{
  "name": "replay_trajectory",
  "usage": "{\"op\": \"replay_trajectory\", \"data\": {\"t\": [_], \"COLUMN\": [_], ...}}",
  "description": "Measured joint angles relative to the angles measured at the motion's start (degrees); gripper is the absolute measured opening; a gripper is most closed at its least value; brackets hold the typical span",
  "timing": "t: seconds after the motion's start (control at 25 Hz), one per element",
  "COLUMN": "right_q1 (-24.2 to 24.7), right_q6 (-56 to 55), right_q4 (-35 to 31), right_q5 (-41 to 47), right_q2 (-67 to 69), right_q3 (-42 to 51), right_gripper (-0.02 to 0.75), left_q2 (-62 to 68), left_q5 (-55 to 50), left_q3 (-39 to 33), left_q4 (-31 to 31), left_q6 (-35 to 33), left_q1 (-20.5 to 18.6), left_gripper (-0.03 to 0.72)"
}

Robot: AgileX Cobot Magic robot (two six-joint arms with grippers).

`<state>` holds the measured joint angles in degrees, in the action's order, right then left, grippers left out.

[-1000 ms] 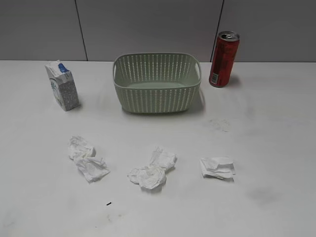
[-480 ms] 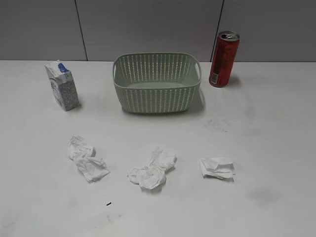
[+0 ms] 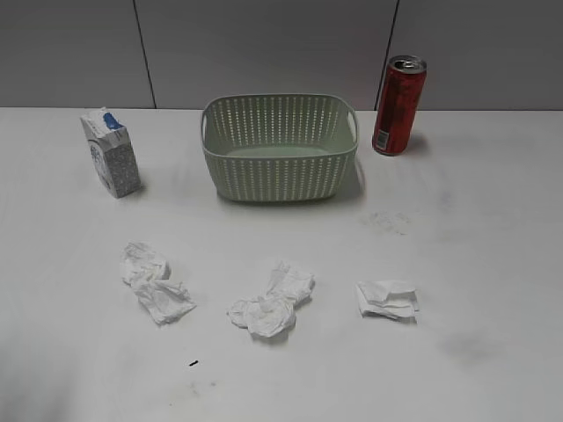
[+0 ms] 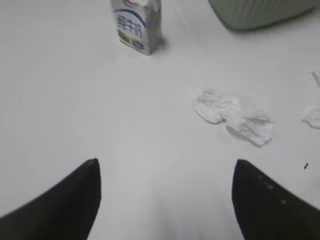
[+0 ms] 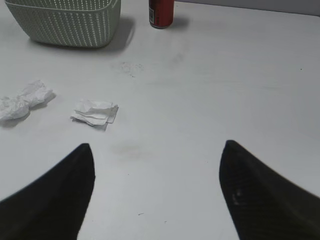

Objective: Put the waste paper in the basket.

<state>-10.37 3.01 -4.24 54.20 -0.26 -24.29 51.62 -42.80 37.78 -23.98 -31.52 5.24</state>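
Observation:
Three crumpled white waste paper wads lie in a row on the white table: a left wad point(image 3: 155, 283), a middle wad point(image 3: 271, 301) and a right wad point(image 3: 387, 299). The pale green perforated basket point(image 3: 280, 163) stands behind them, empty. Neither gripper shows in the exterior view. In the left wrist view my left gripper point(image 4: 166, 167) is open and empty, with the left wad point(image 4: 232, 115) ahead to its right. In the right wrist view my right gripper point(image 5: 156, 150) is open and empty, with the right wad point(image 5: 95, 112), the middle wad point(image 5: 22, 101) and the basket point(image 5: 65, 22) ahead to its left.
A small white-grey carton with a blue top point(image 3: 111, 152) stands left of the basket; it also shows in the left wrist view point(image 4: 136, 25). A tall red can point(image 3: 399, 104) stands right of the basket, also in the right wrist view point(image 5: 161, 12). A grey wall runs behind the table.

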Motion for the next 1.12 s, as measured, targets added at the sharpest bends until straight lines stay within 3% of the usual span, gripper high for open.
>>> {"op": "replay_trajectory", "data": {"t": [0.16, 0.4, 0.56, 0.88, 1.12], "right_q1": [0.0, 0.0, 0.0, 0.0, 0.0], "right_q6": [0.0, 0.0, 0.0, 0.0, 0.0], "right_q4": [-0.05, -0.05, -0.05, -0.05, -0.05], "right_q5": [0.0, 0.0, 0.0, 0.0, 0.0], "right_q2": [0.0, 0.0, 0.0, 0.0, 0.0], "right_q3": [0.0, 0.0, 0.0, 0.0, 0.0], "right_gripper": [0.589, 0.589, 0.589, 0.589, 0.589], "left_q2": [12.07, 27.6, 38.22, 54.29, 59.9], "left_q5": [0.13, 0.55, 0.73, 0.9, 0.84], "left_q3": [4.61, 12.72, 17.54, 24.01, 24.41], "left_q4": [0.68, 5.93, 7.25, 8.0, 13.39], "left_q6": [-1.77, -2.03, -2.14, -1.89, 2.66], "left_q1": [4.71, 17.32, 22.82, 24.45, 24.45], "left_gripper": [0.587, 0.586, 0.585, 0.585, 0.585]}}
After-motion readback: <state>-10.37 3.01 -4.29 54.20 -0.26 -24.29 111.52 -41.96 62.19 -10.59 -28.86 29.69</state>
